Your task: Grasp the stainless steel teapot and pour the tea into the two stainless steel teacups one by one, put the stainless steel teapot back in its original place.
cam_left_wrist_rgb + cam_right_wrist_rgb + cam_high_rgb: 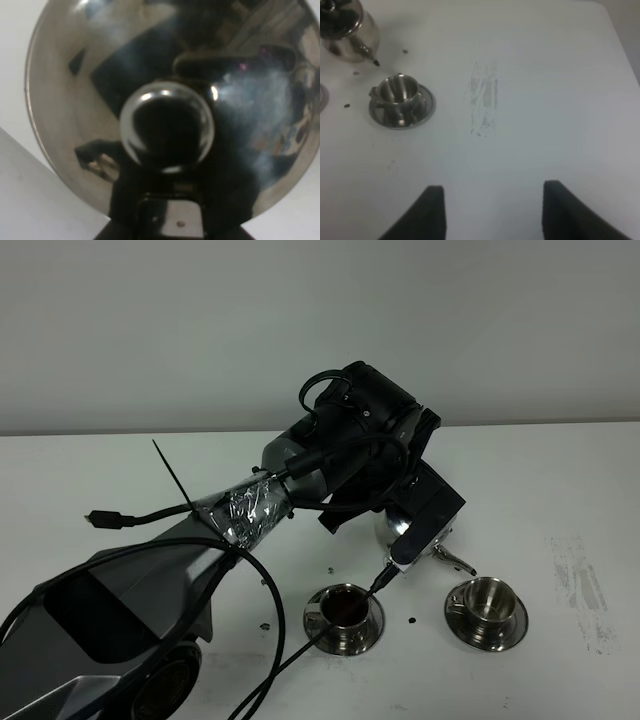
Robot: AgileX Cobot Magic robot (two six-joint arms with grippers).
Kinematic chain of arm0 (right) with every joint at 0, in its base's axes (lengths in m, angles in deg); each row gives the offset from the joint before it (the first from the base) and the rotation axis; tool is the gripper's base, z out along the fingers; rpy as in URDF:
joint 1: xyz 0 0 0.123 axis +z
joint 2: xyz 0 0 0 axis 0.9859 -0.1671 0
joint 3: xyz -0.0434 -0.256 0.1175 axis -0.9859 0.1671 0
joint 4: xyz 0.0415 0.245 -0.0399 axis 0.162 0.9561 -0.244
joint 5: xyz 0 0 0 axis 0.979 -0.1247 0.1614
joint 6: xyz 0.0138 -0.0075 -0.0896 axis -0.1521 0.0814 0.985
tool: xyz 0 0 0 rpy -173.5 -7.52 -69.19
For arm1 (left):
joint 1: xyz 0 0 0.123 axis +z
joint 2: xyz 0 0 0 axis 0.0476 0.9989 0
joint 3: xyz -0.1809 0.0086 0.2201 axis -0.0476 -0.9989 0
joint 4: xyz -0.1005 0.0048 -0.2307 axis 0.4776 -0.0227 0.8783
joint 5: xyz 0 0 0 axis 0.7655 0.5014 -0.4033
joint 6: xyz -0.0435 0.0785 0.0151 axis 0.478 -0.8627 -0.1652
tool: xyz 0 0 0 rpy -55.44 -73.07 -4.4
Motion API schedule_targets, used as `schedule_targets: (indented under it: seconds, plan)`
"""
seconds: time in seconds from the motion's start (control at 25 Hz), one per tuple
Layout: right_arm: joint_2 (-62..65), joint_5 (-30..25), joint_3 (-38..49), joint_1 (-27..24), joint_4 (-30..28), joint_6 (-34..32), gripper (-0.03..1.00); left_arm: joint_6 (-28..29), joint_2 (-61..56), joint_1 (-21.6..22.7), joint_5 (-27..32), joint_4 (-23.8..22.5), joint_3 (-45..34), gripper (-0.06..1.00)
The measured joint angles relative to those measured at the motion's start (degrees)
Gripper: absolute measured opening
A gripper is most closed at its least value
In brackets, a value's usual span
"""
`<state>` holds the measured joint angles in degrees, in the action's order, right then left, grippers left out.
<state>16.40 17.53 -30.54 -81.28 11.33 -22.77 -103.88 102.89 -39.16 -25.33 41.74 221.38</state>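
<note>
Looming over the teapot (386,530), the left arm (300,475) hides it.

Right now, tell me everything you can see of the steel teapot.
The steel teapot is shiny, mirror-like metal with a domed lid, a round knob and a thin curved spout aimed toward the empty cup. It is roughly upright, behind the cups. The left gripper, shut on it, hides most of its body from above.

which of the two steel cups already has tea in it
The left cup in the high view: its inside is dark with tea. The right cup shows only bare shiny metal inside.
</note>
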Motion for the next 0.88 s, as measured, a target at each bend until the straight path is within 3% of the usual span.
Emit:
schedule_targets:
  seconds: [0.88]
  plan:
    - [0.0,0.0,0.0,0.0,0.0,0.0,0.45,1.19,2.0,-2.88,-5.55,-7.14,0.0,0.25]
